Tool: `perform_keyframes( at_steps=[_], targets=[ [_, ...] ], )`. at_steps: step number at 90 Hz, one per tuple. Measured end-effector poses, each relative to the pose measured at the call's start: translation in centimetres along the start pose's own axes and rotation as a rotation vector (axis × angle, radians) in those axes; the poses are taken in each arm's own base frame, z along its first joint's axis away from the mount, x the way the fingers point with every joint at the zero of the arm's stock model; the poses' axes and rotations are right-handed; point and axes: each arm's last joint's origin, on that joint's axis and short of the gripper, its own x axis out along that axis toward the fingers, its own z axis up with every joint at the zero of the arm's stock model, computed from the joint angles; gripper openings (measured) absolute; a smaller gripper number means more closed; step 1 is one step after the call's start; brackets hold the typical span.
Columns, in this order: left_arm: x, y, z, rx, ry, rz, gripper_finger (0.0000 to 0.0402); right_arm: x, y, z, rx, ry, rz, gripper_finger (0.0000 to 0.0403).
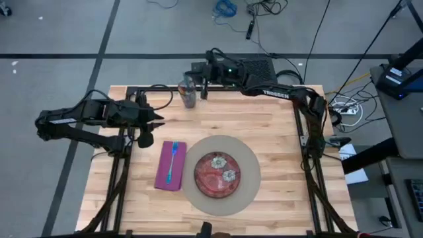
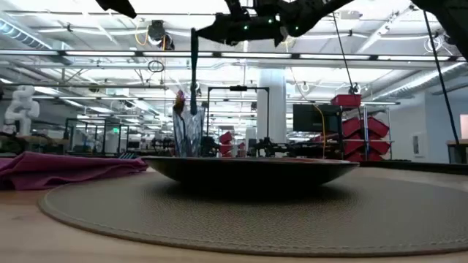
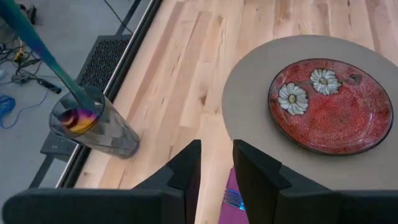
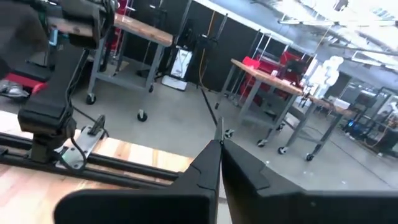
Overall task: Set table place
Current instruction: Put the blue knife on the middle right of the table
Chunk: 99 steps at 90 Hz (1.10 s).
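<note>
A clear glass (image 1: 188,94) stands at the table's (image 1: 277,132) far edge, with a teal-handled utensil (image 2: 194,69) standing in it. My right gripper (image 1: 203,86) hangs above and just right of the glass, shut on that utensil. A red flowered plate (image 1: 217,175) rests on a round beige mat (image 1: 251,192). To its left a purple napkin (image 1: 170,165) carries a blue fork (image 1: 173,158). My left gripper (image 1: 147,132) hovers open above the napkin's far end, with nothing between its fingers. My right gripper pinches the utensil's upper end (image 4: 219,132) between its two shut fingers; a thin tip pokes out past them. The fingers reach in roughly level from the table's right side, across the utensil. The utensil stands nearly upright, its lower end (image 3: 78,102) inside the glass.
Something colourful shows in the glass. A black rail (image 1: 158,87) runs along the table's far edge behind the glass. Bare wood lies right of the mat and between the mat and the glass.
</note>
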Motion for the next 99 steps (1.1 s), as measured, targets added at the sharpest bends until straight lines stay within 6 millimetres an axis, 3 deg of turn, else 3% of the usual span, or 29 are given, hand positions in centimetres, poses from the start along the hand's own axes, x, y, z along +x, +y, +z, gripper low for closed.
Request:
perform_keyframes(
  at_steps=[49, 75, 99],
  targets=[
    [2.3, -0.5, -1.6, 0.015, 0.065, 0.002, 0.008, -3.3, 1.4, 5.6, -0.049, 0.068, 0.03, 0.0],
    [2.3, -0.5, -1.5, 0.019, 0.052, 0.001, 0.008, -5.6, 3.7, 8.5, -0.065, 0.166, 0.07, 0.0],
    [2.3, -0.5, -1.5, 0.021, 0.053, 0.001, 0.008, -7.8, 7.0, 9.1, -0.041, 0.41, 0.139, 0.0]
  ],
)
